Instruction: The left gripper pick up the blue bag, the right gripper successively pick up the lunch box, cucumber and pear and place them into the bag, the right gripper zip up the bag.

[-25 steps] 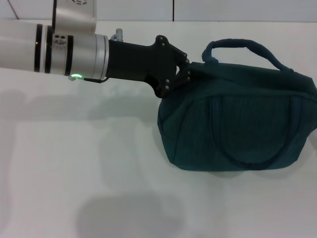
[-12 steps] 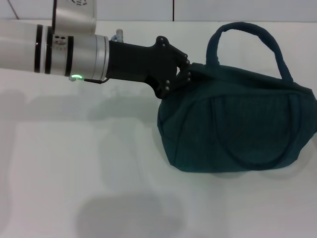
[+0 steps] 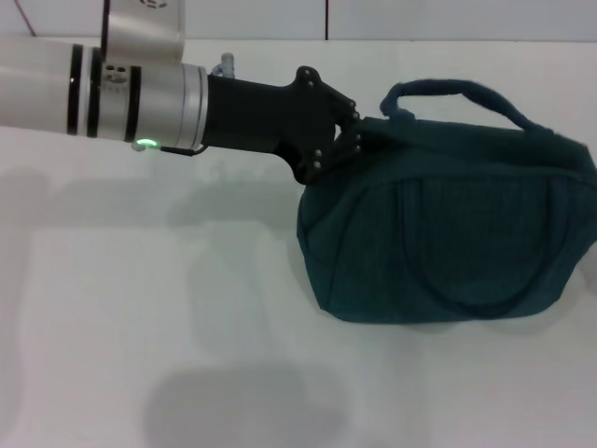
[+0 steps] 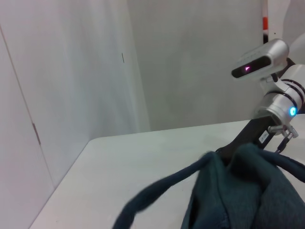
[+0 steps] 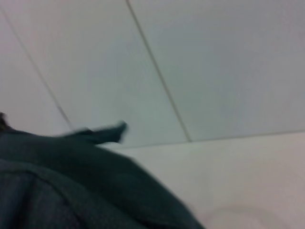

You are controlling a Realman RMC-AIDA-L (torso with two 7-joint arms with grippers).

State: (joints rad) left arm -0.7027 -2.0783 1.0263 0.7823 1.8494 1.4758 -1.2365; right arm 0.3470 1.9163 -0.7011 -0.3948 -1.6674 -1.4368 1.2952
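Teal blue bag (image 3: 448, 224) pinched by left tool (image 3: 353, 140), right tool (image 4: 257, 138) seen only from left wrist, grip unclear.

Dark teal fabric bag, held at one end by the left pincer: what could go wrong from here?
The left pincer grips only the top corner of the dark teal fabric bag, so the fabric could slip free. The far strap handle lies across the top, where it might snag the left pincer working there.
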